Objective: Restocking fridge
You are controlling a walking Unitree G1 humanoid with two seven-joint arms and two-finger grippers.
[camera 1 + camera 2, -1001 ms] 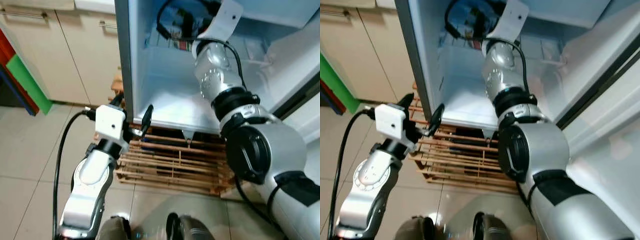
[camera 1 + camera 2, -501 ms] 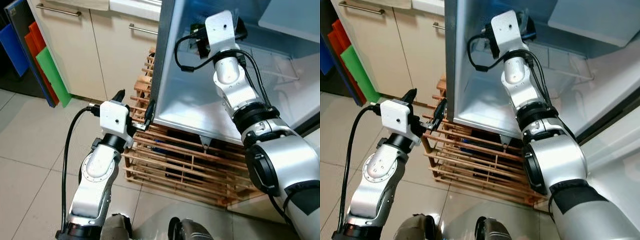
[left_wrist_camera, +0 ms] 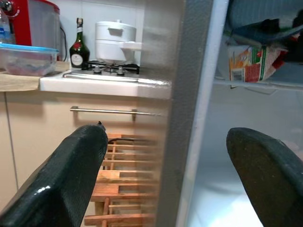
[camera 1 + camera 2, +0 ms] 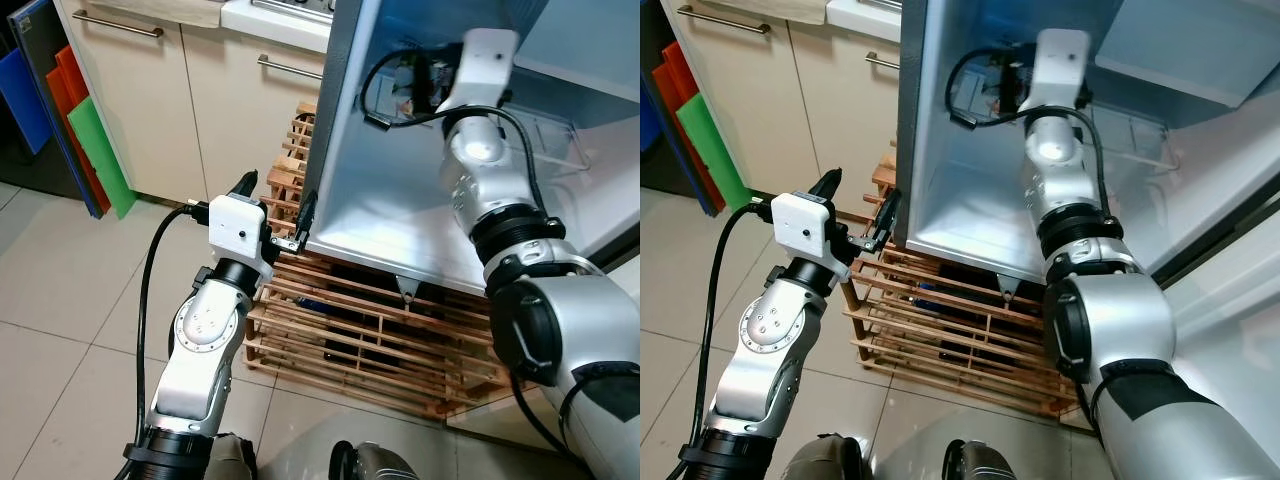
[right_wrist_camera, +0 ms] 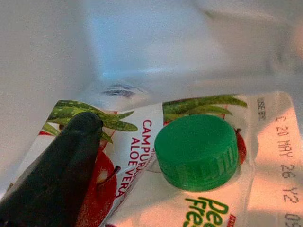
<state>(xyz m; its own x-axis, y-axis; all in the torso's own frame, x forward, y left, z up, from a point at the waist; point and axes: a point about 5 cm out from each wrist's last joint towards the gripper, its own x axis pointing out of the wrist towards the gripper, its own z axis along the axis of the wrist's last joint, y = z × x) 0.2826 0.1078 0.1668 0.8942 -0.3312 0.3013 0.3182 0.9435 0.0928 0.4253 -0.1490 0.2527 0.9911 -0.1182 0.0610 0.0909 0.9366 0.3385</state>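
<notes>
Inside the open grey-walled fridge, the right claw is reaching up to the upper shelf, where a white juice carton with a green screw cap and red fruit print is lying. In the right wrist view one black finger is pressing along the carton's printed side, just beside the green cap; the second finger is out of sight, so I cannot tell whether the claw is clenched on the carton or already released. The same carton is showing in the left wrist view, sitting on the shelf's front edge.

Compared with half a second ago, the right arm is standing further right in the fridge, its wrist now close to the shelf. This suggests the carton is being set down, and the placing step is near its end.

The left claw is hanging spread and empty at the fridge's front left corner, its two black fingers straddling the wall edge, above the wooden slatted crate rack on the tiled floor. Cream cupboards are standing beside the fridge.
</notes>
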